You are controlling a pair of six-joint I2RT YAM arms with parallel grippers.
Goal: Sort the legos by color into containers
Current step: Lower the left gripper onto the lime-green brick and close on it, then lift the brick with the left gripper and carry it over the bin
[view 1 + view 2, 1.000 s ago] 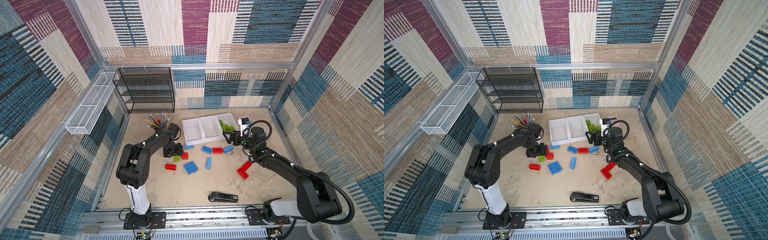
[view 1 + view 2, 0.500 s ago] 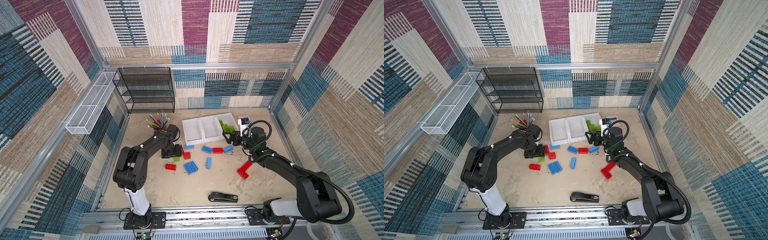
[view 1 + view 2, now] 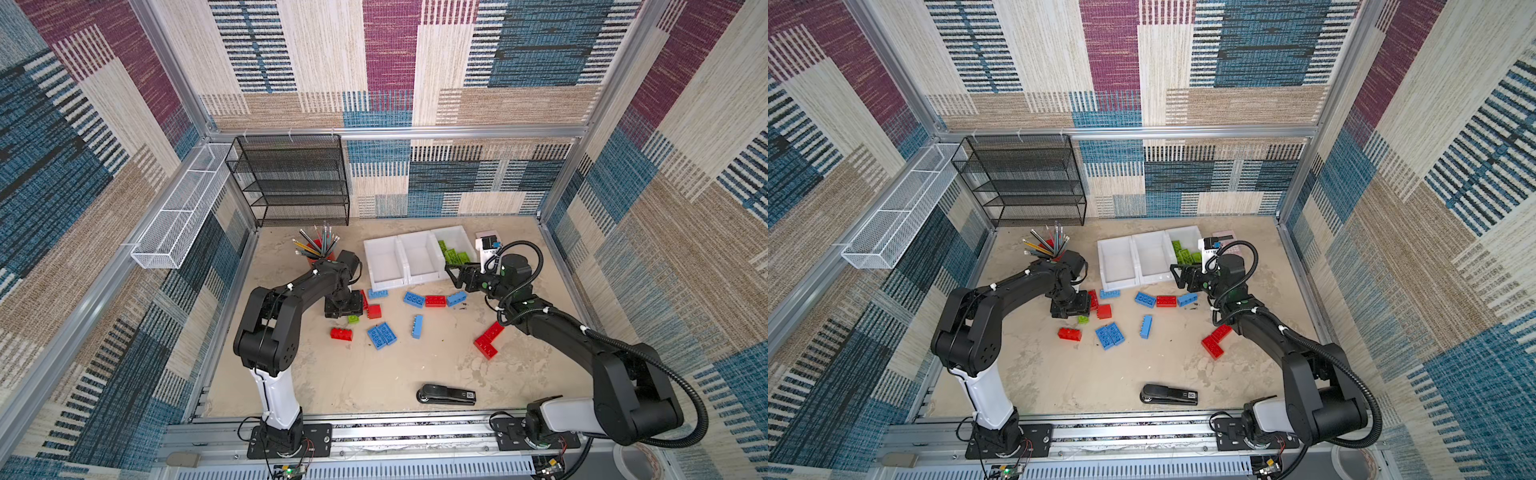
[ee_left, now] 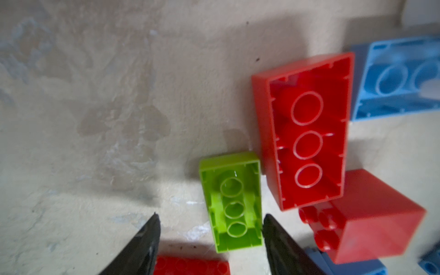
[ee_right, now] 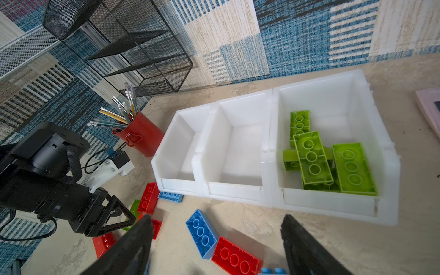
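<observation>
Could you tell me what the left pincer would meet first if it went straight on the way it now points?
Probably the small lime green brick, lying hollow side up between the open fingers of the left pincer; the fingertips would straddle it and reach the table, though depth is unclear.

Beige counter (image 3: 353, 374), near half: open, save black stapler (image 3: 446, 395). Middle: scattered red, blue, green plastic bricks (image 3: 381, 335). Far left: red pencil cup (image 5: 138, 133).

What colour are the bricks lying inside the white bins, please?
Lime green studded bricks; right wrist view shows best.
</observation>
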